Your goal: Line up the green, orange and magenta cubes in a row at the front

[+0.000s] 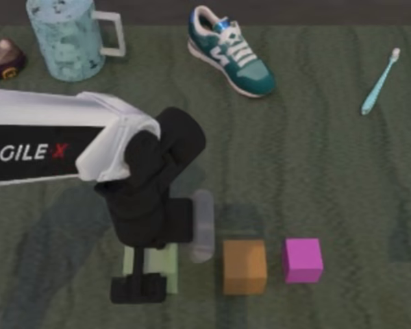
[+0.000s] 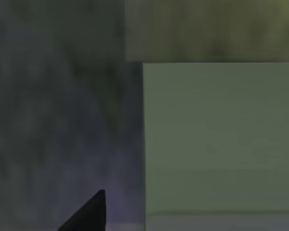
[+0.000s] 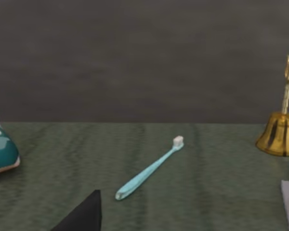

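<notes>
Dark green cloth covers the counter (image 1: 342, 178), and along its front edge, from left to right, the green cube (image 1: 170, 269) sits under the left claw (image 1: 138, 288), then the orange cube (image 1: 244, 266) just beside it, then the magenta cube (image 1: 302, 260) near that. I cannot tell if the left claw is wide or closed on the green cube; the right claw is not visible. All three cubes look stiff, light and matte, probably easy to pinch on two opposite flat sides, and they have no long axis, their faces being roughly square to the front edge.

Front row: green cube (image 1: 170, 269) left, orange cube (image 1: 244, 266), magenta cube (image 1: 303, 260) right
</notes>
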Action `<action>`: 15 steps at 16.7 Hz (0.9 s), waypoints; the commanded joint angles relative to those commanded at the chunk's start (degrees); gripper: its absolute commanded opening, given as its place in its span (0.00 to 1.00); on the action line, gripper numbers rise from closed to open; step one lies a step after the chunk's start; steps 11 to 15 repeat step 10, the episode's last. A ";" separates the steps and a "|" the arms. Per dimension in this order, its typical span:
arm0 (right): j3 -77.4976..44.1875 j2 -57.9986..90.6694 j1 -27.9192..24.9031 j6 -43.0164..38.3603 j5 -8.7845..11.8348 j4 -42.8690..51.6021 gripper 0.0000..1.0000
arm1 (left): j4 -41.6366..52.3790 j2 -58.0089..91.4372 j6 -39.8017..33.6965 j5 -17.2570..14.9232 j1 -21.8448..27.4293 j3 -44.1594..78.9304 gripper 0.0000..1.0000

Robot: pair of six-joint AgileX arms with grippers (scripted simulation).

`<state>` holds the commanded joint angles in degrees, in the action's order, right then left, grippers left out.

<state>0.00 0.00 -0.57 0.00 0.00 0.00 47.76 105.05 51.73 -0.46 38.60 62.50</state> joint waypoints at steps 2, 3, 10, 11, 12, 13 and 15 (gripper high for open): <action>0.00 0.00 0.00 0.00 0.00 0.00 1.00 | 2.17 -0.65 0.13 -0.01 -0.05 1.69 1.00; 0.00 0.00 0.00 0.00 0.00 0.00 1.00 | 4.11 -1.25 0.13 -0.03 -0.17 2.95 1.00; 0.00 0.00 0.00 0.00 0.00 0.00 1.00 | 15.54 -5.43 -0.15 0.02 -1.13 10.07 1.00; 0.00 0.00 0.00 0.00 0.00 0.00 1.00 | 15.54 -5.43 -0.15 0.02 -1.13 10.07 1.00; 0.00 0.00 0.00 0.00 0.00 0.00 1.00 | 15.54 -5.43 -0.15 0.02 -1.13 10.07 1.00; 0.00 0.00 0.00 0.00 0.00 0.00 1.00 | 15.54 -5.43 -0.15 0.02 -1.13 10.07 1.00; 0.00 0.00 0.00 0.00 0.00 0.00 1.00 | 15.54 -5.43 -0.15 0.02 -1.13 10.07 1.00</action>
